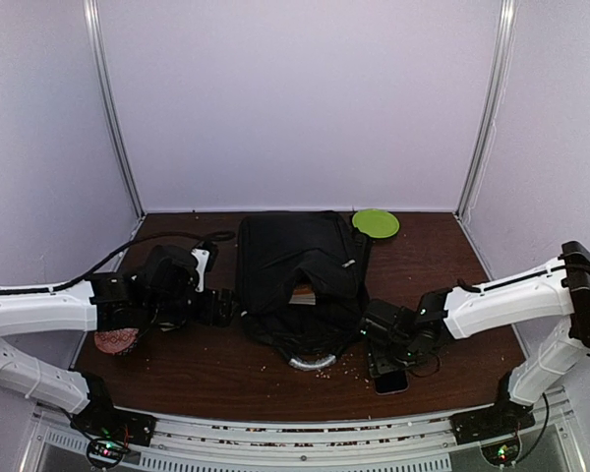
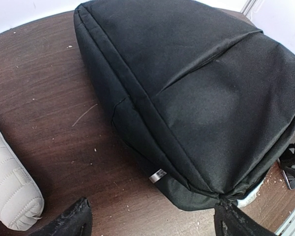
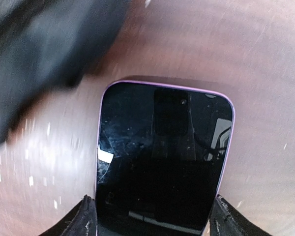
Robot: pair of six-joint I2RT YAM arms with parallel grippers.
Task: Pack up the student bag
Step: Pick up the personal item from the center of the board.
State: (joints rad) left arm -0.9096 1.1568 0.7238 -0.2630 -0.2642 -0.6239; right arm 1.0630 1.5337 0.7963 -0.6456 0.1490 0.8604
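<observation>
- The dark wooden desk [image 1: 442,256] filled the lower half of the top view
- The student bag [image 1: 300,261], black, lay flat at the centre of the desk; in the left wrist view it filled the upper right
- The left tool [image 2: 152,220] stood wide open at the bottom edge of its view, nothing between its fingers
- The right tool [image 3: 152,219] straddled the phone's lower end, a finger at each side; whether it gripped could not be told
- A green disc [image 1: 376,223] lay just beside the bag's upper right corner
- The phone [image 3: 162,157], purple-edged, lay screen up
</observation>
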